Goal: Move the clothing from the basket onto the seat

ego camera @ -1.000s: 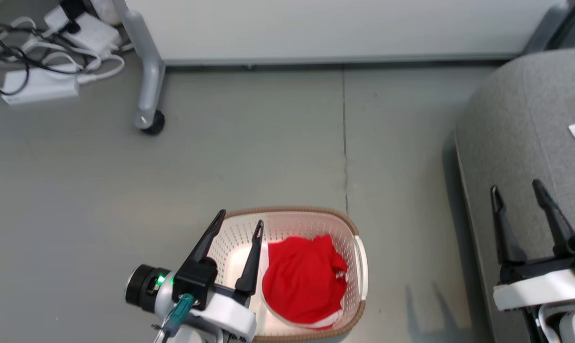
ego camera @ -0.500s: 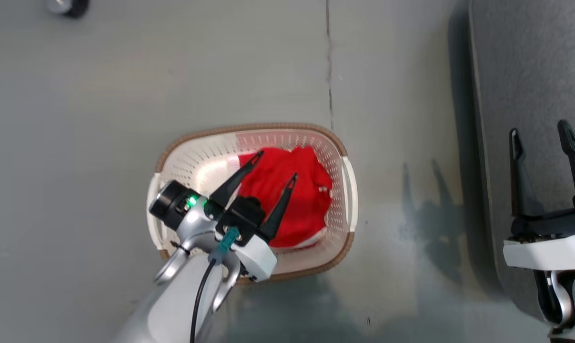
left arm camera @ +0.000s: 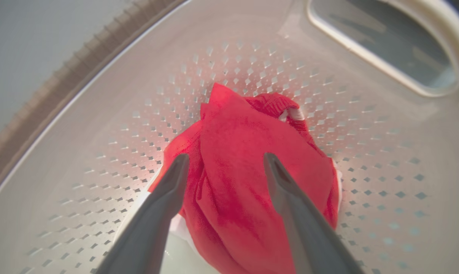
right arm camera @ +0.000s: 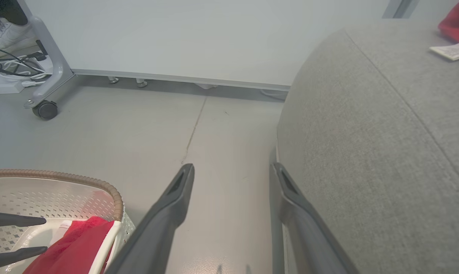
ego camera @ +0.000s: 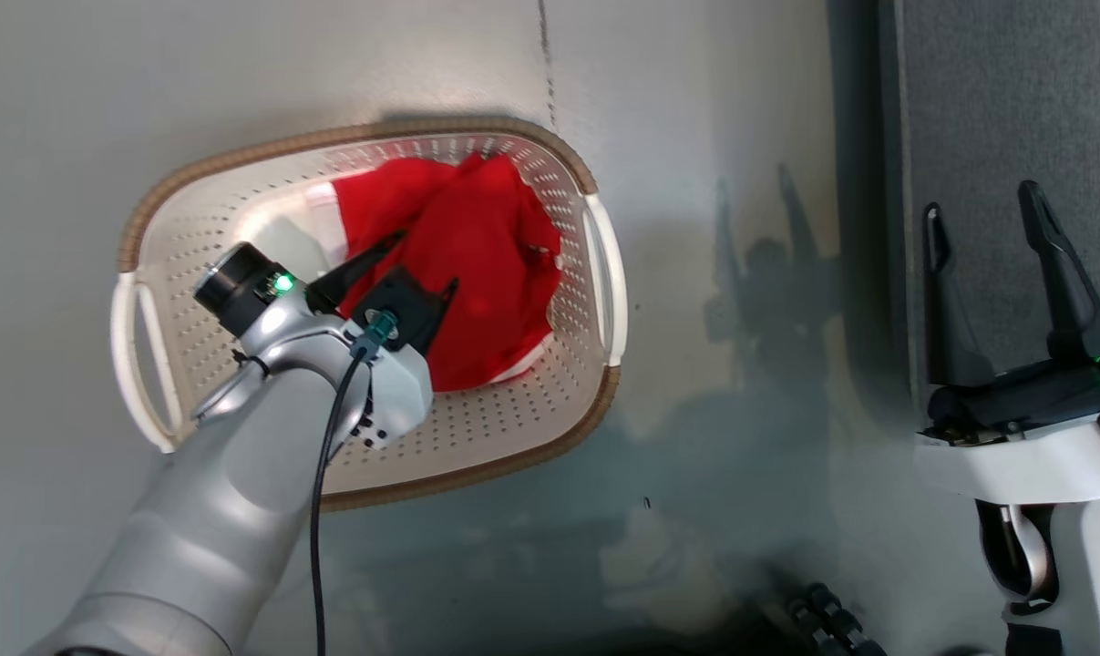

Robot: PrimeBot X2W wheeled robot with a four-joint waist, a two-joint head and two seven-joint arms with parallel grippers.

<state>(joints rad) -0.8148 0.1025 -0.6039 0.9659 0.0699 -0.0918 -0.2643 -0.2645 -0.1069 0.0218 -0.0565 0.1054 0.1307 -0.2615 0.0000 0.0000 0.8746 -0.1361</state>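
Head view, centre-left: found basket [ego camera: 504, 419] on grey floor [ego camera: 695, 91], brown rim, white handle at each end. Noted L gripper [ego camera: 426, 261] reaching in from lower left, fingers spread wide, tips over clothing [ego camera: 486, 219], nothing pinched. Located clothing, red w/ white edge, bunched in basket's right half, upper-centre of frame.

L wrist view, centre: confirmed fingers [left arm camera: 164, 198] apart, straddling red heap. Touching or just above: cannot tell.

Head view, right side: noted R gripper [ego camera: 982, 205], fingers spread, empty, at left edge of seat [ego camera: 1014, 91].

R wrist view, upper left: logged castor [right arm camera: 45, 110] and cables [right arm camera: 8, 68]. Upper right: logged second red item [right arm camera: 457, 19] and white tag [right arm camera: 451, 51] lying on seat.
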